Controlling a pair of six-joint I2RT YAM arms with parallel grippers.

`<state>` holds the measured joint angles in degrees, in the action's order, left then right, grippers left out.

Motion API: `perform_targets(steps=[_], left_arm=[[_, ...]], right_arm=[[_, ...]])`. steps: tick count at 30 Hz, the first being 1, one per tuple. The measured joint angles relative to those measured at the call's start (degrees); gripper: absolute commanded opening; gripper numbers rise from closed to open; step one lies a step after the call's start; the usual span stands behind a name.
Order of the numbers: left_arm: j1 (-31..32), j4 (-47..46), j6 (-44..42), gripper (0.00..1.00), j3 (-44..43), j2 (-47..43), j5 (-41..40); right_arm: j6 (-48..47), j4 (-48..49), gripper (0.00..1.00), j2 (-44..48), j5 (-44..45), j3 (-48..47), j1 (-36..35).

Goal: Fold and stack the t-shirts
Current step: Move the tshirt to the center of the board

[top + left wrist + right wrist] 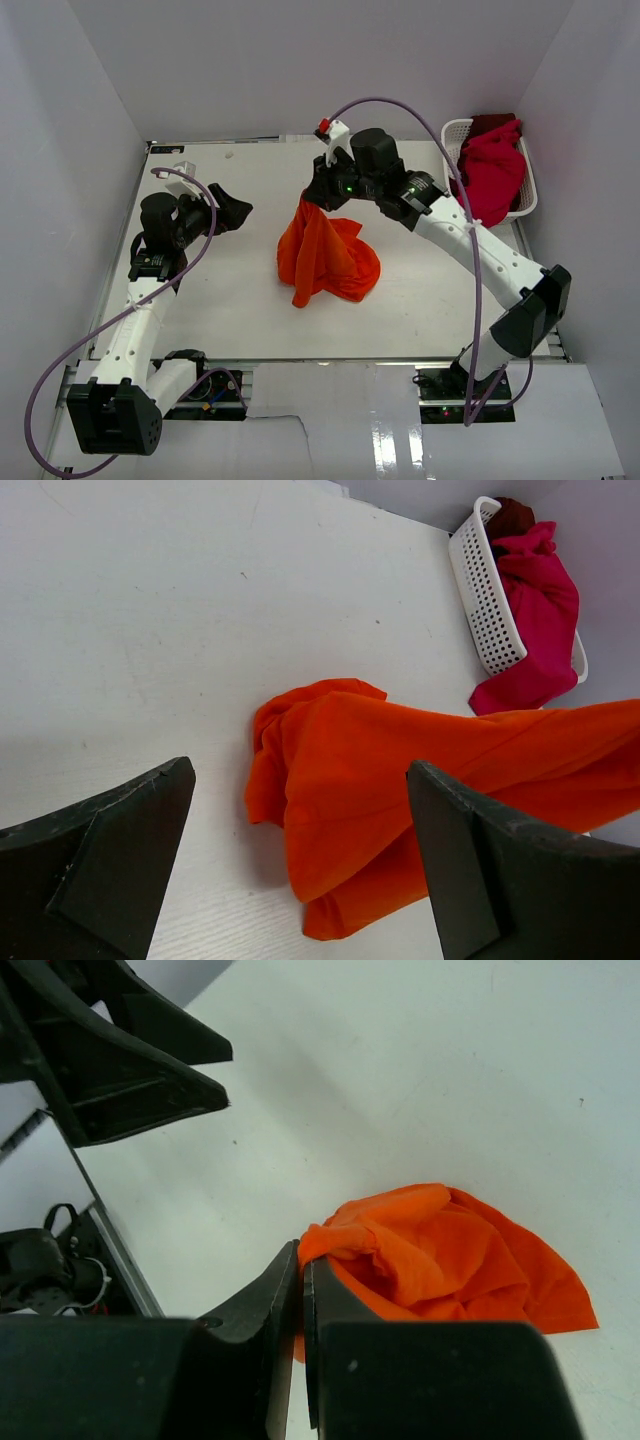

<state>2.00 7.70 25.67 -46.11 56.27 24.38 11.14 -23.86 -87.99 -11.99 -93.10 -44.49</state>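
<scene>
Folding has not begun: no t-shirt lies flat, and no stack exists. The right gripper [310,196] has its fingers clamped on the top of the orange t-shirt [325,262], well apart from the basket [453,135], toward the left arm. The shirt's long axis runs steeply from that pinch down to a bunched end on the bench [240,310]. The left gripper [235,212], farther from the basket, has its fingers apart and empty. The crimson t-shirt [495,170] and dark red t-shirt [492,122] sit in the basket.
</scene>
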Motion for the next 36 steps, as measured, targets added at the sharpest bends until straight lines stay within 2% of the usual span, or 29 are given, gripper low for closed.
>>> perform_targets(steps=[9,20,28,29,30,31,32,34,36], left_arm=[[0.0,0.0,-0.2,0.98,0.0,0.0,0.0],[0.0,0.0,-0.2,0.98,0.0,0.2,-0.7],[0.0,0.0,-0.2,0.98,0.0,0.2,-1.0],[0.0,0.0,-0.2,0.98,0.0,0.2,-1.0],[0.0,0.0,-0.2,0.98,0.0,0.2,-1.0],[0.0,0.0,-0.2,0.98,0.0,0.2,-1.0],[0.0,0.0,-0.2,0.98,0.0,0.2,-1.0],[0.0,0.0,-0.2,0.98,0.0,0.2,-1.0],[0.0,0.0,-0.2,0.98,0.0,0.2,-1.0]], right_arm=[[-4.4,-1.1,0.08,-12.4,-2.6,-5.4,0.1],[-4.9,1.3,0.08,-23.6,-14.0,-9.6,-1.4],[-2.2,10.4,0.08,-24.0,-8.0,-16.7,-0.9],[-1.6,11.3,0.17,-24.2,-6.7,-16.7,-0.5],[-1.0,12.1,0.61,-24.8,-5.7,-17.0,0.0],[-0.3,12.6,0.72,-25.7,-4.7,-17.7,0.5],[-0.4,12.8,0.92,-27.1,-3.5,-18.9,0.9],[-1.0,12.8,0.97,-30.6,-0.5,-21.5,1.5],[-1.7,12.2,0.98,-33.1,3.1,-22.3,2.0]])
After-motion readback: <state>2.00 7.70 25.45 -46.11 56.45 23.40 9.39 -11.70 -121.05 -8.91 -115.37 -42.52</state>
